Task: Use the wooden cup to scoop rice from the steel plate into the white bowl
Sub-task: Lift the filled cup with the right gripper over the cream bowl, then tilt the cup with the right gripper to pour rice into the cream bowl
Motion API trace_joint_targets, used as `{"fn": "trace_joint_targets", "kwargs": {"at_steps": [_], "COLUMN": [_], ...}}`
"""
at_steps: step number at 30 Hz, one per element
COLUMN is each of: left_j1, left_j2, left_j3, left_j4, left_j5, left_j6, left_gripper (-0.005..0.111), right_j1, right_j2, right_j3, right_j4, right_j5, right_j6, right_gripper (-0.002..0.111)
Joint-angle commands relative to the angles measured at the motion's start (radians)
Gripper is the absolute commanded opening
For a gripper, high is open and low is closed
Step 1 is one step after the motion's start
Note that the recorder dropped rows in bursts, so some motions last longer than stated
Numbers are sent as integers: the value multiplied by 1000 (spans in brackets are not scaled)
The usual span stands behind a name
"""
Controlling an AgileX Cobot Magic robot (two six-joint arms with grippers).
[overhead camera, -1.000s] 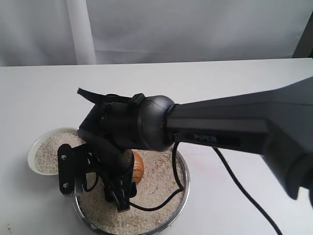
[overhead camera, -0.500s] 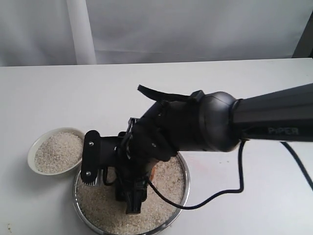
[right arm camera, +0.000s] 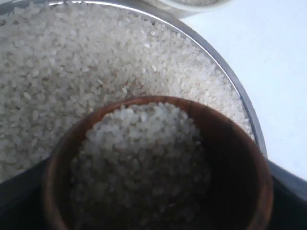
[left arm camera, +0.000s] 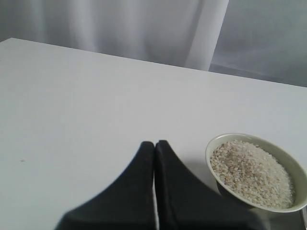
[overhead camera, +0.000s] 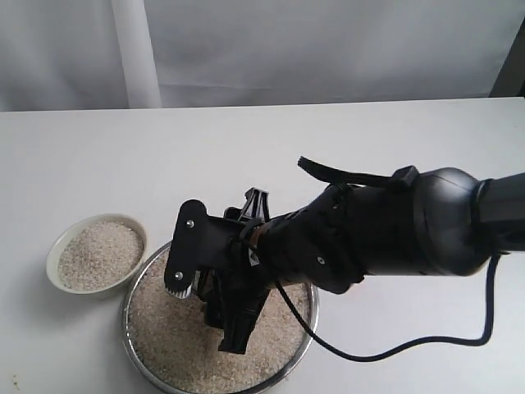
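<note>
right gripper point(overhead camera: 234, 316) clamps the wooden cup point(right arm camera: 225, 158), full of rice point(right arm camera: 139, 148), over the steel plate point(right arm camera: 238, 96); left gripper point(left arm camera: 154, 153) closed, empty.

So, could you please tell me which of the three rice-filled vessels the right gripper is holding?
The wooden cup, dark brown, held over the steel plate; the plate and white bowl rest on the table.

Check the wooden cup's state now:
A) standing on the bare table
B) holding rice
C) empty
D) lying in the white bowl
B: the right wrist view shows the wooden cup with rice heaped inside it, over the rice-filled steel plate.
</note>
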Motion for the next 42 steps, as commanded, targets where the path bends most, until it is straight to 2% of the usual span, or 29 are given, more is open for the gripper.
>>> {"fn": "trace_joint_targets", "kwargs": {"at_steps": [1, 4, 12, 17, 23, 30, 42], "left_j1": [-6, -6, -6, -6, -6, -6, -6], "left_j2": [0, 0, 0, 0, 0, 0, 0], "left_j3": [-1, -1, -1, -1, -1, -1, -1], "left_j4": [-6, -6, -6, -6, -6, -6, -6], "left_j5": [-6, -6, -6, -6, -6, -6, -6], "left_j6": [-2, -2, -2, -2, -2, -2, -2], "left_gripper": [0, 0, 0, 0, 0, 0, 0], "right_j1": [-5, -5, 48, 106, 146, 180, 221], "right_j2": [-18, -18, 123, 309, 463, 552, 567], "right_j3": [-56, -135, -543, -816, -1015, -1099, -1099], "right_j4": [-29, -68, -228, -473, -648, -845, -973], "right_j5": [59, 117, 240, 412, 560, 637, 641], "right_j6": [-12, -10, -8, 1, 3, 3, 0], "right_gripper": [0, 0, 0, 0, 0, 0, 0]}}
